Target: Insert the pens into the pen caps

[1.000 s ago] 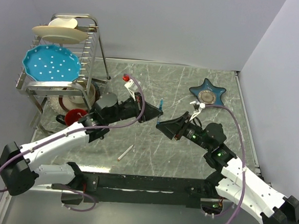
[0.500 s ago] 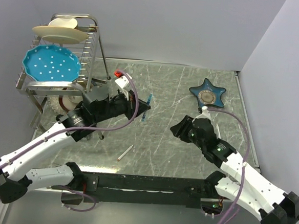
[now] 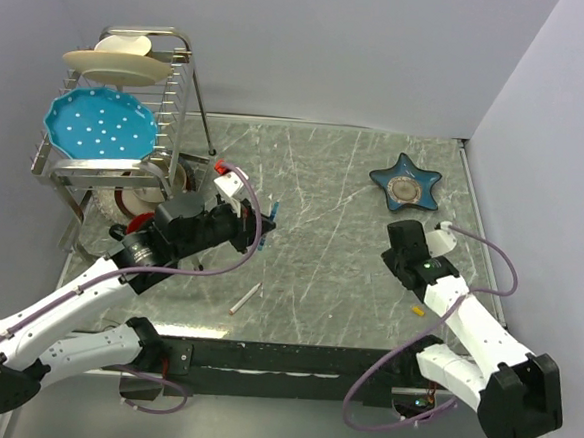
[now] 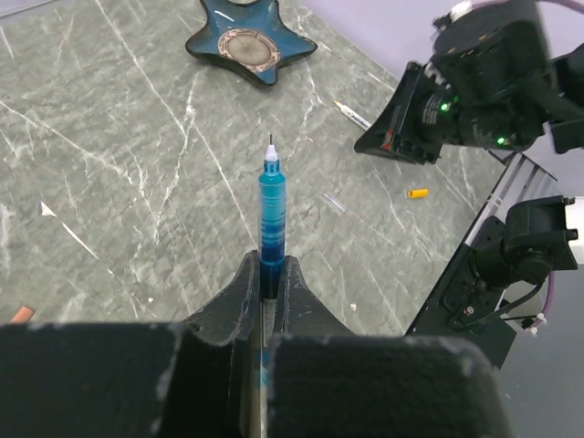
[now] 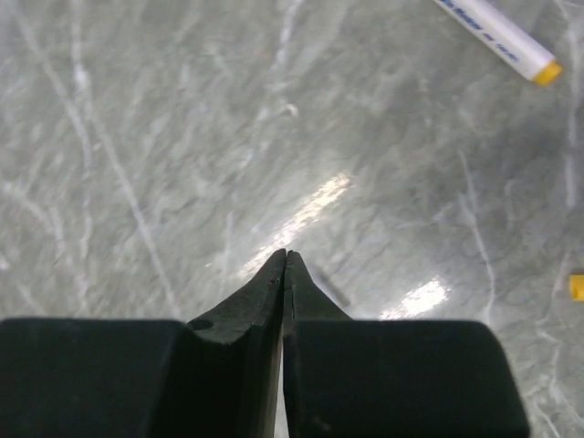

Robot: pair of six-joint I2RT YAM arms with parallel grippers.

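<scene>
My left gripper (image 4: 271, 269) is shut on the blue pen (image 4: 272, 214), which sticks out ahead with its fine tip bare; from above the gripper (image 3: 262, 222) hangs over the table's left-middle. The right gripper (image 5: 286, 255) is shut with nothing between its fingers, low over bare table at the right (image 3: 401, 230). A white pen with a yellow end (image 5: 497, 36) lies just beyond it, also visible as the white pen (image 4: 351, 114). A yellow-orange pen cap (image 3: 418, 312) lies beside the right arm. Another white pen (image 3: 245, 298) lies near the front edge.
A blue star-shaped dish (image 3: 406, 184) sits at the back right. At the left stands a wire dish rack (image 3: 181, 81) with plates and a red cup (image 3: 147, 225) below. A small clear tube (image 4: 333, 203) lies on the marble table (image 3: 330, 252).
The grippers were close together mid-table; both have drawn apart. The left pulled back left with the blue pen. The right swung to the right side and shut.
</scene>
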